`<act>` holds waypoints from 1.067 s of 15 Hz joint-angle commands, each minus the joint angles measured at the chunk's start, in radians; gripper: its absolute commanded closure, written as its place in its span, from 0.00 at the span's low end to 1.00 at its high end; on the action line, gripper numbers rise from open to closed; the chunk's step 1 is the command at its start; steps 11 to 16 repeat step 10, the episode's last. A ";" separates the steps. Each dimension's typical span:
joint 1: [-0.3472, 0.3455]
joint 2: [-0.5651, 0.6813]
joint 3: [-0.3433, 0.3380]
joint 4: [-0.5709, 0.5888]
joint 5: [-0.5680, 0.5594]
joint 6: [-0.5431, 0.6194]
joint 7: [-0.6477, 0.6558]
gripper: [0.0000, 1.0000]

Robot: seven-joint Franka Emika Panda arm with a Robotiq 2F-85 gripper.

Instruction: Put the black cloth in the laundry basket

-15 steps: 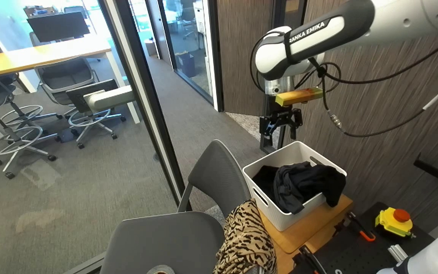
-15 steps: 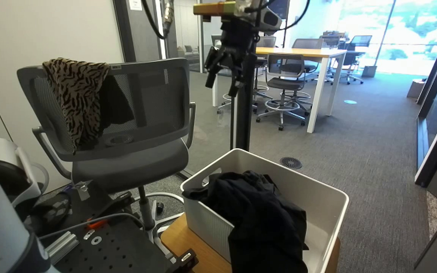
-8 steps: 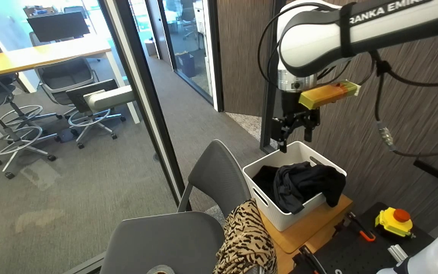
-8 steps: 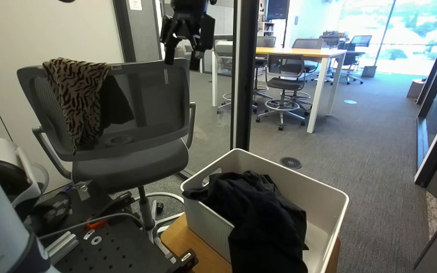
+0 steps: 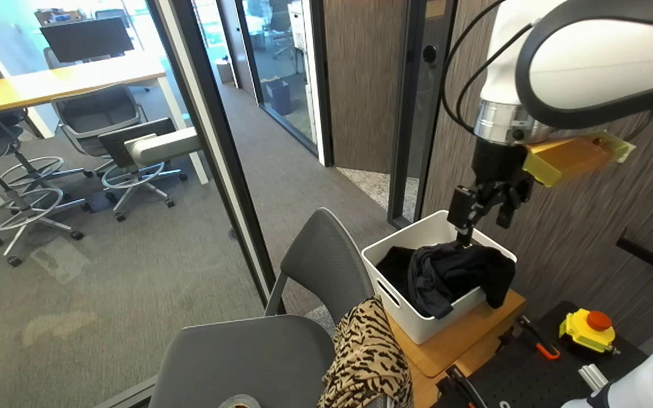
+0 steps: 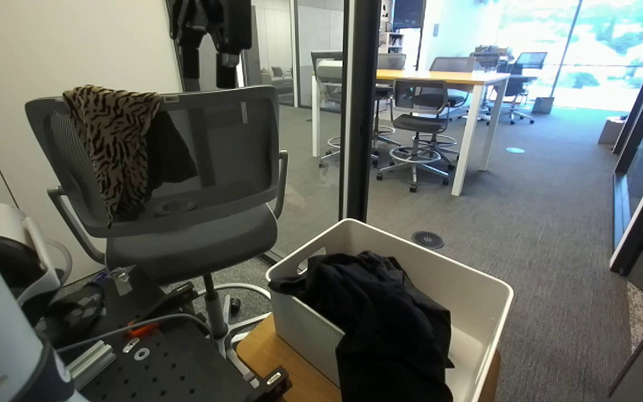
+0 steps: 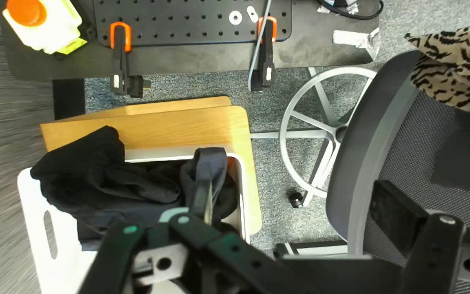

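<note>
The black cloth [image 5: 457, 272] lies bunched in the white laundry basket [image 5: 401, 318], with part hanging over the rim. In an exterior view the cloth [image 6: 383, 312] drapes over the near wall of the basket [image 6: 306, 329]. In the wrist view the cloth [image 7: 104, 192] fills the upper part of the basket [image 7: 33, 220] and overlaps its rim. My gripper [image 5: 484, 228] is open and empty, raised well above the basket and apart from the cloth. It also shows at the top of an exterior view [image 6: 209, 72]. In the wrist view its fingers [image 7: 298, 204] are spread wide.
The basket stands on a wooden stand [image 5: 440, 354]. A grey mesh chair [image 6: 226, 139] stands beside it, with a leopard-print cloth [image 6: 112, 145] and a dark patch on its back. A black perforated table [image 7: 186, 18] with clamps and a yellow-red stop button [image 5: 587, 331] is close by.
The arm and open gripper have moved, rightward and slightly down in an exterior view, and leftward and up in the opposite picture. The black cloth and basket have not moved.
</note>
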 commanded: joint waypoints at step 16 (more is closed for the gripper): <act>-0.019 -0.152 -0.024 -0.007 0.013 -0.086 -0.011 0.00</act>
